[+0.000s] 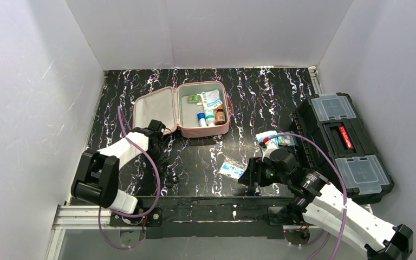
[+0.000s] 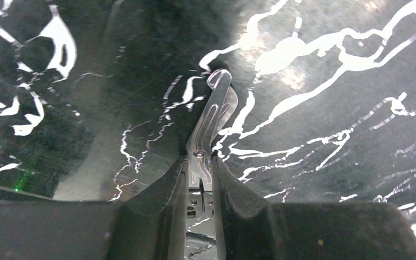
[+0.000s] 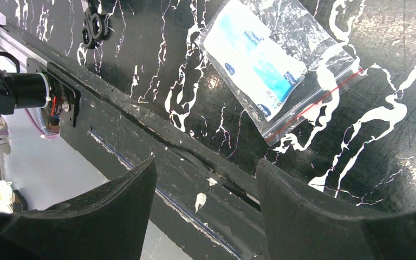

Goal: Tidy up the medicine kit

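Medicine kit (image 1: 203, 131) sits at the back middle of the table (image 1: 271, 97), close to the left arm and well apart from the right. It lies open and flat, inside facing up. Its long axis runs left to right across the table, with the lid (image 1: 154, 108) folded out to the left and the tray half on the right. The shell is soft and pink with rounded corners, and the lining is grey. The tray holds small bottles side by side and flat packets behind them.

Left gripper (image 2: 200, 162) is low over the table, in front of the lid. Its fingers are pressed in on a slim metal tool (image 2: 214, 111), one finger against each side, just below a small rivet. The tool is bright, flat steel with a blunt rounded tip, and it points away from the fingers. Cannot tell whether the tip touches the table.

Right gripper (image 3: 206, 162) hangs over the near edge of the table. Its dark, curved fingers are spread wide, holding and touching nothing. A clear zip bag (image 3: 276, 65) lies flat just ahead of it. The bag is crinkled plastic with a red seal line, and a blue-and-white packet is inside.

The table surface is glossy black with white marble veins. A black toolbox (image 1: 341, 141) with clear lids sits at the right edge.
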Available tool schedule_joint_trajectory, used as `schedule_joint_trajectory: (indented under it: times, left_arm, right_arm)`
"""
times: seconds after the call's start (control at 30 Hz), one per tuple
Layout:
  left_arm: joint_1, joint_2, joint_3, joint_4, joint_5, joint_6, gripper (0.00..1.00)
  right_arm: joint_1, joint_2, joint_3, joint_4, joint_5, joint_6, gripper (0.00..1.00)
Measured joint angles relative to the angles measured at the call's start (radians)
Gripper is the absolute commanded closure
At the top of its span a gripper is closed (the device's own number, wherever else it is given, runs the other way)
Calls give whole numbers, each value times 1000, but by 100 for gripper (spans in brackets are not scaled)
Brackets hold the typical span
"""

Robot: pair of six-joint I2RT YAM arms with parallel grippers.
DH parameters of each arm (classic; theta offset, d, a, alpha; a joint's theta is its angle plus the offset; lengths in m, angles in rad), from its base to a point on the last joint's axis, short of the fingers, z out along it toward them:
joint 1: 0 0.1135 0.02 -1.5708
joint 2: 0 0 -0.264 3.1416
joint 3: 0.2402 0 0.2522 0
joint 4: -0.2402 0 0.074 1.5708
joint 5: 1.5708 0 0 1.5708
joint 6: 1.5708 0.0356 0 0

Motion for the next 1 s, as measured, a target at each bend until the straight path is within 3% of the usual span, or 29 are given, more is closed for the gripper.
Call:
schedule_joint_trajectory:
  times: [0.53, 1.0]
  left_arm:
    - [-66, -54, -52, 245, 220, 144, 100]
    - [-161, -63, -52, 299, 253, 124, 100]
  right_arm:
    - [0, 38, 0, 24, -41, 11, 27]
    - [58, 284, 19, 248, -120, 90, 29]
